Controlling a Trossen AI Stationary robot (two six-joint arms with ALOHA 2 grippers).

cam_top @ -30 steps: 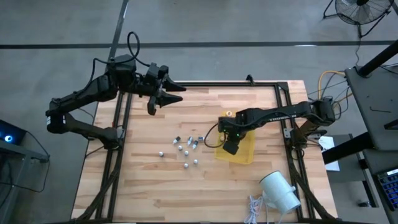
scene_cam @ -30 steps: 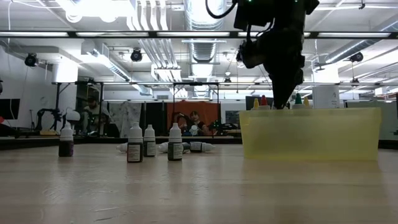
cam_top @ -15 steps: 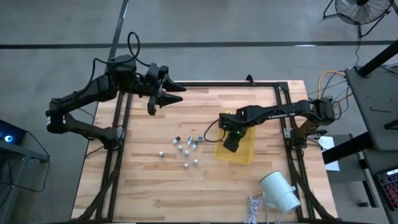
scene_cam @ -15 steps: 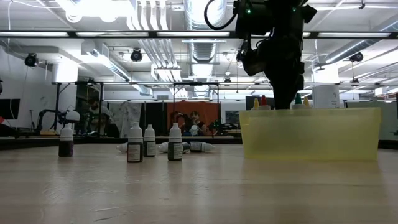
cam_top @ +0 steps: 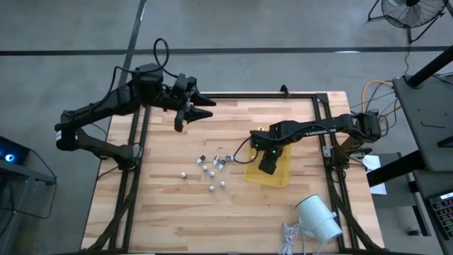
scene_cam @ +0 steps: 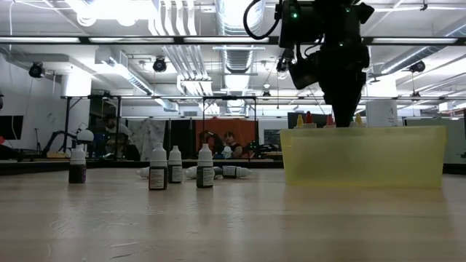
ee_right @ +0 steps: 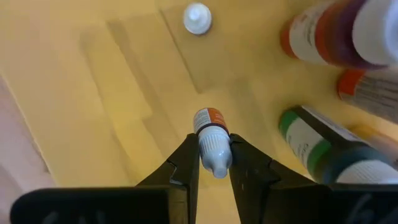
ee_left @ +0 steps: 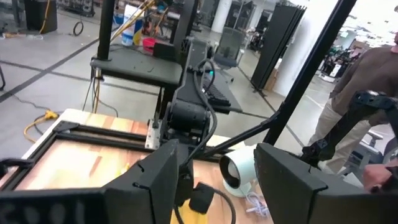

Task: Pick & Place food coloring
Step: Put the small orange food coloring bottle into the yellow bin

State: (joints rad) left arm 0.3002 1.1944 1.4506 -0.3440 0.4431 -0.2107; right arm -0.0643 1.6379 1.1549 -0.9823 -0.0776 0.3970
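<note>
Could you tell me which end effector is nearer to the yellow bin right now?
The right end effector hangs directly over the yellow bin, shut on a small bottle. The left end effector hovers far off, above the table's far left corner.

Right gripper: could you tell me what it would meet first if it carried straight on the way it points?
Probably the yellow bin's floor, below the small bottle the right gripper holds; depth is unclear.

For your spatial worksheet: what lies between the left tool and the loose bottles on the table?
In the high view, only bare wood separates the left tool from the loose bottles.
</note>
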